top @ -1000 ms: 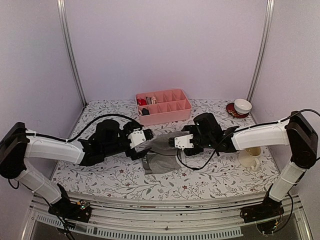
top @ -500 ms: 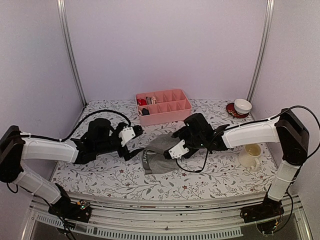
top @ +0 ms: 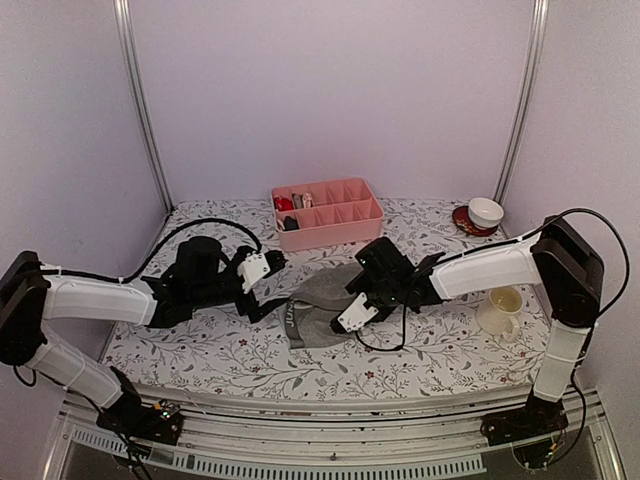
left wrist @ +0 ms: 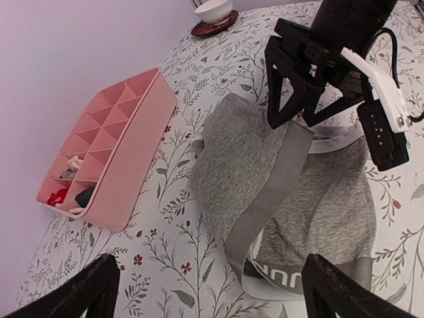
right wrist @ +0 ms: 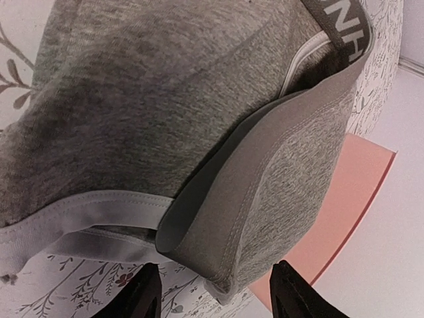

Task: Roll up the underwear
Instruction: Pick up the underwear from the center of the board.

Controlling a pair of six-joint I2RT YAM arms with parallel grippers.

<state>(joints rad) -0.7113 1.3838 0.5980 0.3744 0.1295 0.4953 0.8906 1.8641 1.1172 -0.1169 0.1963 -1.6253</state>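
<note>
Right pincer (left wrist: 291, 120); underwear waistband (left wrist: 281, 279) perhaps "UN"

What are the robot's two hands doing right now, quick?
Left gripper: open, holding nothing.
Right gripper: open, jaws either side of the underwear fold, not clamped.

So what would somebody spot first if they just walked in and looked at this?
Probably the grey underwear, a single pair heaped in the middle of the flowery table. The right gripper points down onto the heap with its jaws apart, and the left gripper hangs wide open just beside it. Behind them, at the back of the table, sits a bright pink tray with little compartments.
</note>
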